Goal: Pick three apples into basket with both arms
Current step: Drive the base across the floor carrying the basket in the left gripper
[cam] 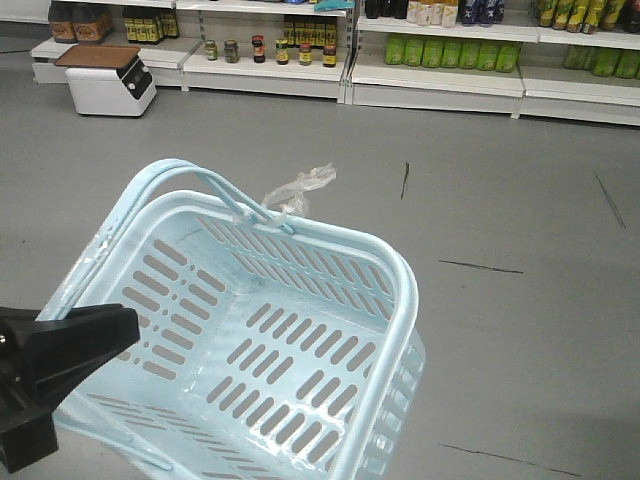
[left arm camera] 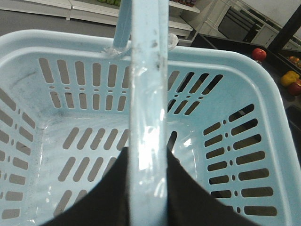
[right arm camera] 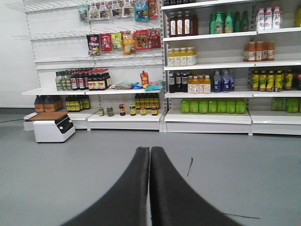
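The pale blue slotted basket (cam: 400, 275) hangs over the grey floor with nothing inside it. My left gripper (left arm camera: 148, 160) is shut on its loop handle (left arm camera: 148, 89), one black finger on each side of the strap. In the front view that gripper (cam: 90, 340) shows as a black wedge at the basket's left rim. Past the basket's (left arm camera: 265, 84) far right corner, a red apple (left arm camera: 258, 54) and another red one (left arm camera: 296, 88) lie on a dark stand. My right gripper (right arm camera: 150, 150) is shut on nothing and points at the shop shelves.
A yellow fruit (left arm camera: 290, 76) lies among the red ones. A scrap of clear plastic (cam: 300, 188) sticks up behind the basket. A white box with a wooden top (cam: 108, 80) stands on the floor by low shelves of jars and bottles (cam: 440, 50).
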Available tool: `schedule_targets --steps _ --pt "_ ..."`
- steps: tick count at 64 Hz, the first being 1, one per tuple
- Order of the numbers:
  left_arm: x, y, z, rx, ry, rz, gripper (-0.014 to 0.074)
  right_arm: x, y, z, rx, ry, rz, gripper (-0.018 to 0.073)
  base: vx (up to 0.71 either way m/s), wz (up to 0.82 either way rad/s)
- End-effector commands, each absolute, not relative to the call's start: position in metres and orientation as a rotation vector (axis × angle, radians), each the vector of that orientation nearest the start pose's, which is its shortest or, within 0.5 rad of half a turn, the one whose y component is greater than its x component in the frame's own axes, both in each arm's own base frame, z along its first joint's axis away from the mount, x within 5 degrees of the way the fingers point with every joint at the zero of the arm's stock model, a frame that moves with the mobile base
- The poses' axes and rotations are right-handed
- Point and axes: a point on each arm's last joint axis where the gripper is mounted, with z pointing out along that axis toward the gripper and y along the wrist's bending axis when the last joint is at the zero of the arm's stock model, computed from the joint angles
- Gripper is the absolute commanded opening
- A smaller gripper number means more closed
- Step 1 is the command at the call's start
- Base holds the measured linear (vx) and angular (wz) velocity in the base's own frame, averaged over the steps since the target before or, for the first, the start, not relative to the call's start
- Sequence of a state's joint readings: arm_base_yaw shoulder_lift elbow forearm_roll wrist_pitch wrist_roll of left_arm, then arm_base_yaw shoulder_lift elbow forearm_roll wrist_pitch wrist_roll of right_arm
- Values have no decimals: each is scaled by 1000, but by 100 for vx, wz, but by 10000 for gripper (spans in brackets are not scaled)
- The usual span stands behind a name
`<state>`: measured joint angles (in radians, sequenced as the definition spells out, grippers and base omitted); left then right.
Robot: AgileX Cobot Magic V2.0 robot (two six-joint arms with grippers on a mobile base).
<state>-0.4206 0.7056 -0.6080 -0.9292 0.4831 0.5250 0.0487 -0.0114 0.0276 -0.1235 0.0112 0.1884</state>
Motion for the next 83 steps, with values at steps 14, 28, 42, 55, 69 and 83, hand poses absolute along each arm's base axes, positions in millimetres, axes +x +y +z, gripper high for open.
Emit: schedule_targets --steps 14,28,42,55,69,83 --pt "117 -87 344 281 1855 -898 -7 55 4 209 -5 1432 92 -5 26 -13" --pt "117 -87 344 281 1855 -898 -7 55 4 209 -5 1432 92 -5 26 -13" --pt "117 -87 344 281 1855 -898 -7 55 4 209 -5 1432 92 -5 26 -13" --pt "117 -87 344 281 1855 -898 -7 55 4 209 -5 1432 92 -5 26 -16" --pt "117 -87 344 281 1855 -898 -7 55 4 209 -5 1432 92 -5 26 -23" --pt "117 -87 344 281 1855 -898 -7 55 4 209 -5 1432 92 -5 26 -33"
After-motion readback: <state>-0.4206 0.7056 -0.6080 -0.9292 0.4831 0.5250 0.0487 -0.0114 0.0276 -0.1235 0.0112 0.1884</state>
